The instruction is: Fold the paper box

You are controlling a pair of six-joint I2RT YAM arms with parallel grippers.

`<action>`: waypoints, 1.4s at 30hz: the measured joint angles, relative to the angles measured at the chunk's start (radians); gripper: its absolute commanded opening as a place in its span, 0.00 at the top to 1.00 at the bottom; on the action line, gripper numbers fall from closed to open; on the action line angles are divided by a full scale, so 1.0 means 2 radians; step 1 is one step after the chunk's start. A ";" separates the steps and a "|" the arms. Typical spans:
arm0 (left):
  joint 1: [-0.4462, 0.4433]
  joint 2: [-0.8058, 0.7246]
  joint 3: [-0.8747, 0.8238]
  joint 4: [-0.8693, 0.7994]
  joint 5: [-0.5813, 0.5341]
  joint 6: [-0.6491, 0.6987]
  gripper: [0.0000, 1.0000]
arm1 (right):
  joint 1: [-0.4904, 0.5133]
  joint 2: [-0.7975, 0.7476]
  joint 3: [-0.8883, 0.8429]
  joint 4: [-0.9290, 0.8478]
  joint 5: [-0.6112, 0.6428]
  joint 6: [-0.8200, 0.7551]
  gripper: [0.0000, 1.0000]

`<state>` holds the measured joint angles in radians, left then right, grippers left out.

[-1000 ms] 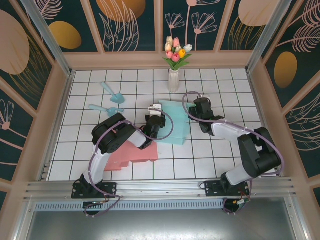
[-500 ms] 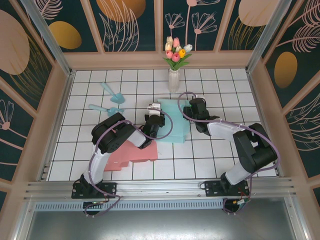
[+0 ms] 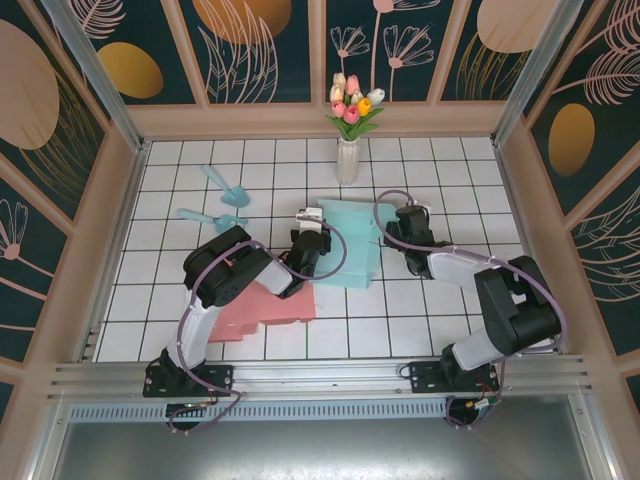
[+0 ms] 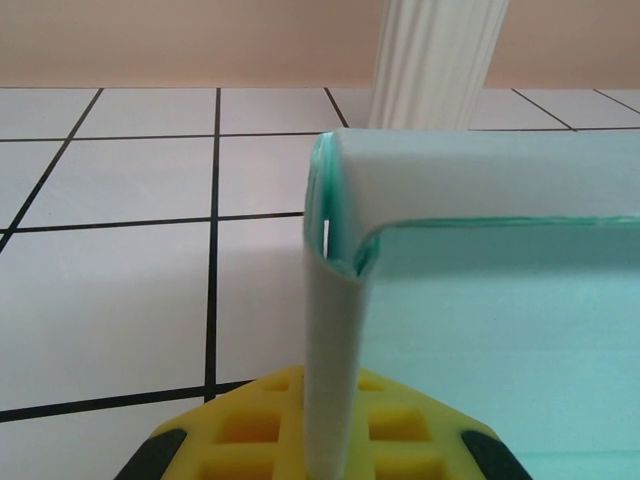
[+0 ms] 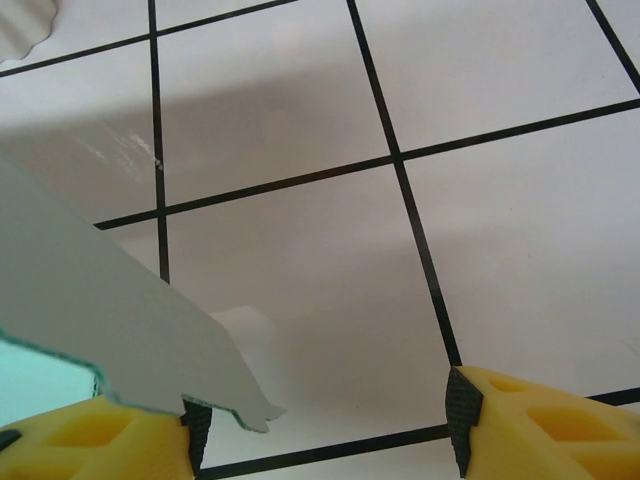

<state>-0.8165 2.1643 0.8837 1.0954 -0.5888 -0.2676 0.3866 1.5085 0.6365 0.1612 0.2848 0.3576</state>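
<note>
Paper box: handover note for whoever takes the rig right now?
Left gripper: jaws shut on a raised flap of the teal paper box.
Right gripper: jaws open at the box's right edge, holding nothing.
Box lies mid-table, mostly flat; pink sheet lies flat beside the left arm.
Done: left and back walls lifted and creased.
Left: the remaining walls and closing up.

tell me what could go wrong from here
1. The left gripper is shut on one thin upright flap of the teal paper box; a hard pull might tear its folded corner.
2. The open right gripper has the box's edge across one finger, only its tip between the fingers, so closing may miss or crumple it.
3. The white ribbed vase stands close behind; it could be knocked.
</note>
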 measured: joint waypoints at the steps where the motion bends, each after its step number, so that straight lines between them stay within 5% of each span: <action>1: 0.000 0.000 0.000 0.000 0.000 0.000 1.00 | 0.000 0.004 0.000 0.002 -0.003 0.000 0.35; 15: 0.000 0.000 0.000 0.000 0.000 0.000 1.00 | 0.007 0.040 -0.002 0.099 -0.089 -0.017 0.35; 27: 0.000 0.000 0.000 -0.004 0.000 0.000 1.00 | 0.027 0.056 0.005 0.108 -0.099 -0.020 0.35; 42: 0.000 0.000 0.002 -0.011 -0.001 0.000 1.00 | 0.027 -0.071 0.014 -0.051 -0.122 -0.138 0.31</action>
<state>-0.8162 2.1643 0.8875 1.0737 -0.5900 -0.2676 0.4408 1.3674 0.6640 0.0586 0.0399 0.0822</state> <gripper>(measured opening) 0.103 0.688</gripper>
